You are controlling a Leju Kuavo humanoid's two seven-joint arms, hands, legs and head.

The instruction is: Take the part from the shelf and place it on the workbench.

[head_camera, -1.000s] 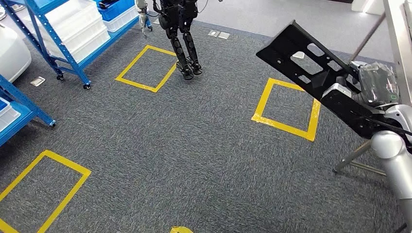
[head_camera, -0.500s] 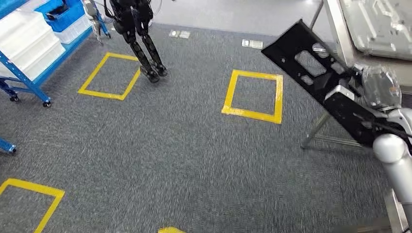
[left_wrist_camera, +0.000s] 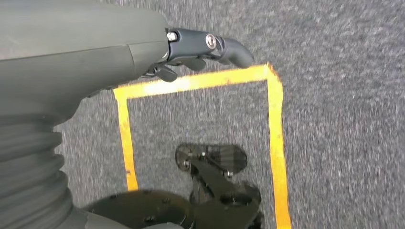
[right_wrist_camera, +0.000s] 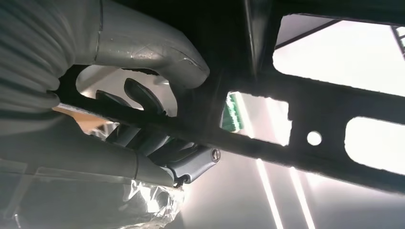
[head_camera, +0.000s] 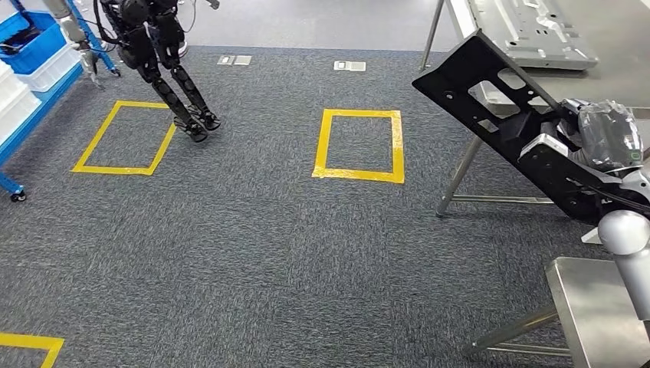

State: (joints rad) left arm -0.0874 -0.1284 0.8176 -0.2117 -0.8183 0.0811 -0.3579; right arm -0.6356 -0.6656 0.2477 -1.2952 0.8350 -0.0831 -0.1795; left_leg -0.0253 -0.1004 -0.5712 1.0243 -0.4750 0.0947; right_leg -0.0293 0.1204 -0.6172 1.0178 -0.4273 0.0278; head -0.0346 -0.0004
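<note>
Blue shelf [head_camera: 31, 96] with a blue bin [head_camera: 27, 34] sits way over on the far left of my head cam, and another black humanoid robot [head_camera: 157, 54] is standing next to it, right by a yellow tape square [head_camera: 123, 138] on the grey carpet [head_camera: 253, 253]. A second yellow square [head_camera: 359, 146] is marked further right, near the middle. My left hand [left_wrist_camera: 143, 52] hangs over the floor with nothing in it, fingers [left_wrist_camera: 224, 47] loosely curled but apart. Then over on the right, my right hand [head_camera: 563, 138] is gripping the black part [head_camera: 498, 115], a long flat plate with cutouts, held tilted up in the air. On the wrist cam you can see the thumb [right_wrist_camera: 162, 55] on one side of the plate [right_wrist_camera: 305, 109] and the dark fingers [right_wrist_camera: 143, 138] wrapped round the other. Just behind it is the steel worktop [head_camera: 613, 38] with a grey metal panel [head_camera: 533, 31] lying on it
</note>
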